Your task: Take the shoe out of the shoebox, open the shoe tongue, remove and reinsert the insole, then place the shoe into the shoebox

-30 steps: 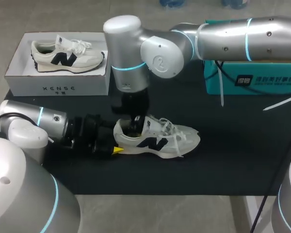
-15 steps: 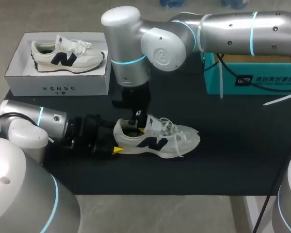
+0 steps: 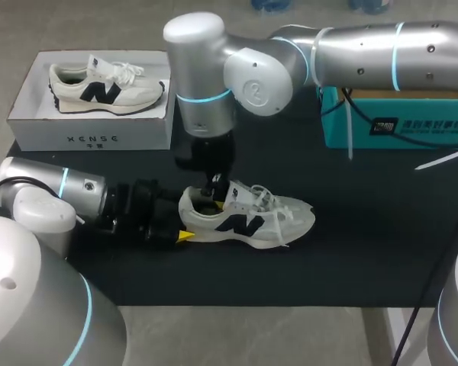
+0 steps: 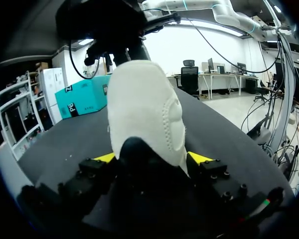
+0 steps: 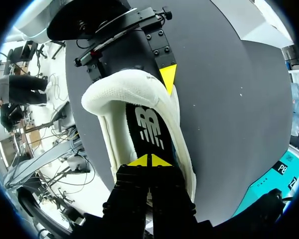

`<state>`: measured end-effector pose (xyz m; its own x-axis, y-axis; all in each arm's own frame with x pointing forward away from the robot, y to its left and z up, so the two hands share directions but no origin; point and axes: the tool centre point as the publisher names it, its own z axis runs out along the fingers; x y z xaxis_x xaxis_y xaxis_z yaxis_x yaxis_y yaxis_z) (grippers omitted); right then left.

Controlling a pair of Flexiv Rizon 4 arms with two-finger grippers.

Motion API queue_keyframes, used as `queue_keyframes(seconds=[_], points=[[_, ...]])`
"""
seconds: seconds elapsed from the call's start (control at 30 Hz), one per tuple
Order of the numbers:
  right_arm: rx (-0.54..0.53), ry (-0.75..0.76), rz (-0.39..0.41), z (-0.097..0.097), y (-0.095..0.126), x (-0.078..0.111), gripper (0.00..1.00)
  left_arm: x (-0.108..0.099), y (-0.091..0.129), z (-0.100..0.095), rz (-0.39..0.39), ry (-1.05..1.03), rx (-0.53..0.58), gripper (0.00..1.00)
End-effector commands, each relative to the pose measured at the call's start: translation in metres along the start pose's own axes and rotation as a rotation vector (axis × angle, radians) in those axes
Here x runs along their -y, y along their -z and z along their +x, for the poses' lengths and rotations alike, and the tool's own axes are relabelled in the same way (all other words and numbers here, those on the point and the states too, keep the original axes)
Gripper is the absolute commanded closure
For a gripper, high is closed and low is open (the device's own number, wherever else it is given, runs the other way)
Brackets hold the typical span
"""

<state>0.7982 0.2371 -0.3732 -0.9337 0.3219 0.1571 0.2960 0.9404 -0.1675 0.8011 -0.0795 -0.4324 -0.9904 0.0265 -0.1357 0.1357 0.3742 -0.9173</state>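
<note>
Shoe (image 3: 248, 217) lies on its sole on the black mat (image 3: 351, 259), outside any box, so the take-out step reads as done.

Left gripper (image 4: 152, 158) is at the shoe's heel end. Its yellow tips press the heel from both sides, a firm hold set fairly wide.

Right gripper (image 5: 150, 160) hangs directly over the shoe's opening, pointing down. Its tips are pressed together with no gap showing. Whether a fold of insole sits between them cannot be told.

Insole (image 5: 148, 130), black with a white mark, lies flat inside the shoe, running from the heel toward the right gripper's tips.

The white shoebox (image 3: 91, 137) behind the shoe's heel end holds a second shoe (image 3: 103, 88). A teal box (image 3: 397, 130) stands behind the toe end.

Judgement: the work is in the insole stage. Whether this is removal or reseating is unclear from these views. Boxing the shoe is left to do.
</note>
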Motion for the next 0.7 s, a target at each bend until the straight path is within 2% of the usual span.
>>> queue_keyframes(seconds=[0.03, 0.1, 0.13, 0.23, 0.47, 0.7], points=[[-0.012, 0.002, -0.001, -0.0054, -0.0081, -0.0046, 1.00, -0.0035, -0.0043, -0.0005, -0.002, 0.000, 0.002, 1.00], [-0.013, 0.002, -0.003, -0.0067, -0.0097, -0.0046, 1.00, -0.0035, -0.0043, -0.0005, -0.002, 0.000, 0.002, 1.00], [-0.014, 0.002, -0.004, -0.0071, -0.0101, -0.0045, 0.92, -0.0035, -0.0043, -0.0005, -0.002, 0.000, 0.002, 1.00], [-0.013, 0.002, -0.006, -0.0086, -0.0099, -0.0040, 0.77, -0.0035, -0.0043, -0.0005, -0.002, 0.000, 0.002, 1.00], [-0.009, 0.004, -0.004, -0.0104, -0.0073, -0.0034, 0.62, -0.0035, -0.0043, -0.0005, -0.002, 0.000, 0.002, 1.00], [-0.010, 0.002, 0.003, -0.0090, -0.0090, -0.0042, 0.61, -0.0035, -0.0043, -0.0005, -0.002, 0.000, 0.002, 1.00]])
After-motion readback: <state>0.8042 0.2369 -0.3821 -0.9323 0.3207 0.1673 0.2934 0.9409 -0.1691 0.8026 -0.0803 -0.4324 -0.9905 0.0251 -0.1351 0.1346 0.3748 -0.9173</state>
